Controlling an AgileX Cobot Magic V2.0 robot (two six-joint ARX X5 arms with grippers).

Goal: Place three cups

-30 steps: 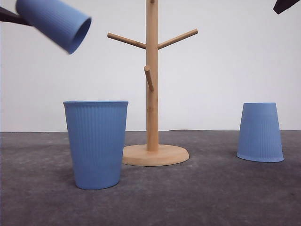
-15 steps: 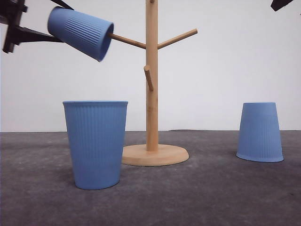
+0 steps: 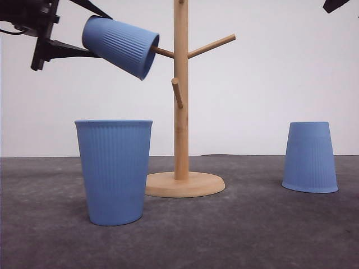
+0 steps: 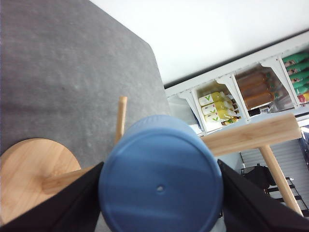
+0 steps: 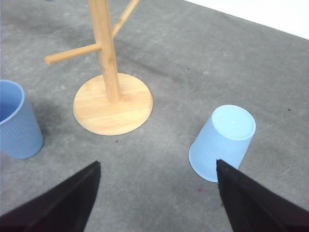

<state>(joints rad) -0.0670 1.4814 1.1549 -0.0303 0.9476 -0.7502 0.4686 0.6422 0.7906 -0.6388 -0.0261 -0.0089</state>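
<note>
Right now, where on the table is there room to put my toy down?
The widest bare patch of the grey table lies between the round wooden stand base and the upside-down blue ribbed cup. It is crowded where the upright blue ribbed cup stands close beside that base.

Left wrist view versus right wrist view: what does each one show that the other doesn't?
Left wrist: the left gripper shut on a ribbed matte blue cup, seen bottom-on, plus background shelves of bottles. Right wrist: the open right gripper above an upside-down blue cup and an upright blue cup. Shared: the wooden peg stand with its round base, and the grey table.
</note>
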